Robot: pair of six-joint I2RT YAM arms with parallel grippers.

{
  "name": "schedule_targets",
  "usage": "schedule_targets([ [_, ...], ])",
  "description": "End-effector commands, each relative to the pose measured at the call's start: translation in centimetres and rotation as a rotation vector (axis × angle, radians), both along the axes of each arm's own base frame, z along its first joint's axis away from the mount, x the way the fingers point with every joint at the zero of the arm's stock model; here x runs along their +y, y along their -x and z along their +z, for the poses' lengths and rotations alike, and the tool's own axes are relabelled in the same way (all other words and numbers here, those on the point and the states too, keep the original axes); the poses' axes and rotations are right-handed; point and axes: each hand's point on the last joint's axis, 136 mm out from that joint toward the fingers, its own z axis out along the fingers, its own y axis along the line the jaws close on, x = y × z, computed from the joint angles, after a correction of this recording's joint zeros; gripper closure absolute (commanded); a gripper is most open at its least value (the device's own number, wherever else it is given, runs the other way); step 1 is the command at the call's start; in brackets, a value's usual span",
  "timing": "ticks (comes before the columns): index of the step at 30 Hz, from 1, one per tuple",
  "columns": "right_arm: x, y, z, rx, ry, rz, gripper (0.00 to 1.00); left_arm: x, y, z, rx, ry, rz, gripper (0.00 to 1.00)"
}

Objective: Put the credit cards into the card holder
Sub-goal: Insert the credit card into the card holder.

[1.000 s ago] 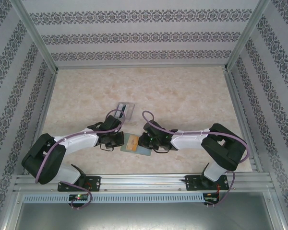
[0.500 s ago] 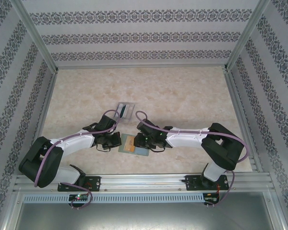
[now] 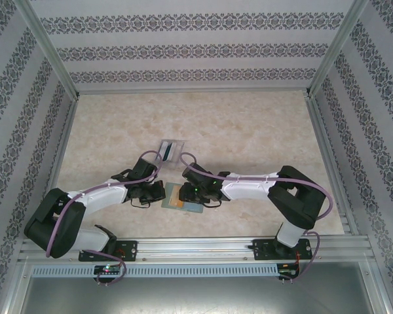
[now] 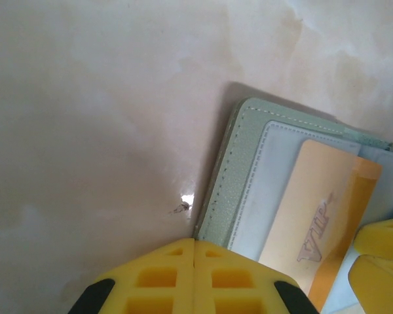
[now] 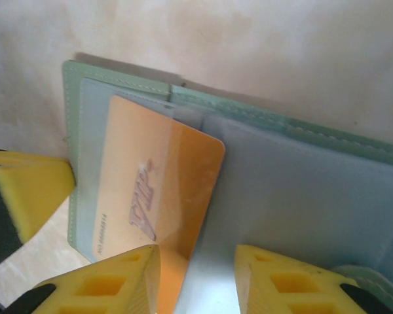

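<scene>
Arms bend low and inward over the table point(image 4: 85, 131), wrists facing each other. Left tool point(image 4: 194, 265), fingers pressed together and empty, sits at the open card holder's point(image 5: 301, 196) corner. Right tool point(image 5: 196, 261), fingers parted, straddles the orange card point(image 5: 164, 176), which lies partly under a clear pocket.

Clear slotted stand point(image 3: 171, 150) on marbled table point(image 3: 249, 131)
</scene>
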Motion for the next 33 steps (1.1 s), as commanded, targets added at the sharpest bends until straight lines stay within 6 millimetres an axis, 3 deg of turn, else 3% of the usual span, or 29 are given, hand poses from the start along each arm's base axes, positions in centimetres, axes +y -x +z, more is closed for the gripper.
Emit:
schedule_targets([
  [1,0.8,0.2,-0.3,-0.004,0.006,0.031,0.69,0.7,2.3,-2.0,0.097,-0.018,-0.010,1.00],
  [4,1.0,0.1,-0.4,-0.001,0.007,0.034,0.75,0.5,2.3,-2.1,0.097,-0.007,-0.008,1.00],
  [12,1.0,-0.1,-0.3,-0.009,0.012,0.033,0.77,0.2,2.3,-2.0,0.100,0.010,-0.014,1.00],
  [18,2.9,-0.5,0.0,-0.012,-0.045,0.064,0.87,-0.1,2.1,-2.0,0.097,0.022,-0.016,1.00],
  [24,3.8,-0.8,0.2,-0.016,-0.071,0.073,0.88,-0.2,2.1,-1.8,0.098,0.033,-0.017,1.00],
  [29,3.0,-0.8,1.2,-0.044,-0.066,0.073,0.86,0.2,1.8,-1.4,0.088,0.017,-0.001,1.00],
  [33,1.3,-0.9,2.7,-0.106,-0.050,0.069,0.83,1.8,1.0,0.1,0.028,-0.073,0.014,1.00],
])
